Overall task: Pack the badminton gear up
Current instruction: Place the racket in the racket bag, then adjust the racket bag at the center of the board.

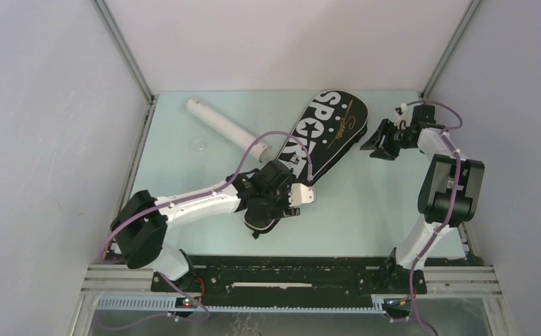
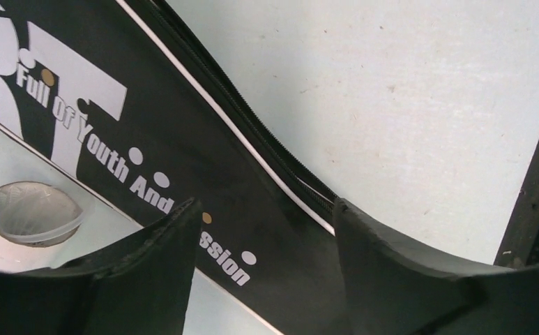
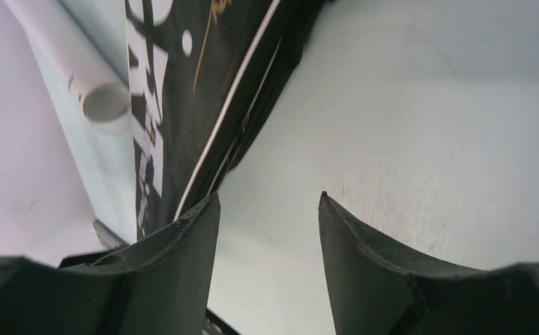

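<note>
Your black bag lettered "SPORT" lies flat and slantwise on the tabletop, with its wide head toward the far edge and its narrow end nearer the arms. The white tube lies to the far left of it, its open near end just beside the bag's edge. Your left jaws stand spread over the bag's narrow part, gripping nothing. Your right jaws, also spread and empty, hang over the tabletop just beside the right edge of the bag's head.
</note>
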Robot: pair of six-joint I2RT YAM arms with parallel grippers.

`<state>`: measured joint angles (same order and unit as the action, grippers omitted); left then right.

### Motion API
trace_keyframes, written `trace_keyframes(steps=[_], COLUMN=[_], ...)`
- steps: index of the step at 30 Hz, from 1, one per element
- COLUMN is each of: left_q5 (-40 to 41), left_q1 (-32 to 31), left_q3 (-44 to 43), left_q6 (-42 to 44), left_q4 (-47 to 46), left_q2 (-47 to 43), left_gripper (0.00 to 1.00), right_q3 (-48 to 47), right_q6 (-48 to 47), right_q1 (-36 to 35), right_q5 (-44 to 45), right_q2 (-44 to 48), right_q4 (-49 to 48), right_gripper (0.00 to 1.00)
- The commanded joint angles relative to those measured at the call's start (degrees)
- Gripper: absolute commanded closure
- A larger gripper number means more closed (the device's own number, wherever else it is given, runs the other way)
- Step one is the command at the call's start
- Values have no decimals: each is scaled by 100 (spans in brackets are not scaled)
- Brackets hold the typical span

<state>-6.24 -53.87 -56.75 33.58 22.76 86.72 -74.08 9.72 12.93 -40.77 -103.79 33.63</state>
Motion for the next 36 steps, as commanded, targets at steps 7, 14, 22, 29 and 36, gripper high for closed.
trace_keyframes(steps=[7,14,22,29,36], left_q5=[-562,-97,-40,-47,259], left_q1=[201,198,202,218,198], left_q3=[-978,-1378,-1619,-1717,-1888], left_q6=[-17,-106,-221,-373,-144], left_q4=[-149,-709,-922,-981,-685], left_q2=[179,882,1212,1475,1876], left_gripper=[17,16,17,16,15], right_q3=[-1313,-1724,-2119,-2853,-3487], right_q6=[834,865,949,1071,1225], right_q1=[-445,-588,-584,-649,-592], right_q5=[1227,1960,2050,2018,1885], right_q2=[-1130,-1642,-2092,-2627,-3098], right_q4=[-831,-1029,-965,-448,-92], right_gripper=[32,39,49,51,68])
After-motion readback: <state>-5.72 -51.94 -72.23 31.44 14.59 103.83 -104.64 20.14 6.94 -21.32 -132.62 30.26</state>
